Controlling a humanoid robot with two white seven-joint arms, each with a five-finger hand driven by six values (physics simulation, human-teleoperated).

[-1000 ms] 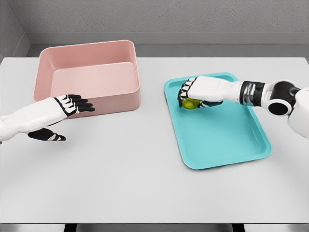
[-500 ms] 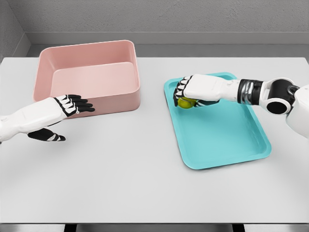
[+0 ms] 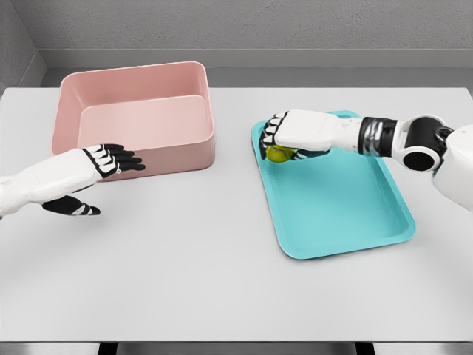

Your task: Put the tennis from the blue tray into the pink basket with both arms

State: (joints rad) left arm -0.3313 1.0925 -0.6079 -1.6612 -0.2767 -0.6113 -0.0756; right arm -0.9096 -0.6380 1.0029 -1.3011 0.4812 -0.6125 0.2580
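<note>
A bare simulated test room, lab-like rather than domestic: a plain white table (image 3: 222, 281) stands before a textured grey concrete-looking wall (image 3: 259, 22) with a grey floor strip behind it. Surfaces are flat and evenly lit, with only a pink basket (image 3: 133, 111) and a blue tray (image 3: 347, 214) set out

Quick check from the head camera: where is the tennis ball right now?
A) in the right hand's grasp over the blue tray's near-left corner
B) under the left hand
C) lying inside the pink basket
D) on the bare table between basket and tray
A: the right hand is curled around the tennis ball above the blue tray, not the pink basket.
</note>
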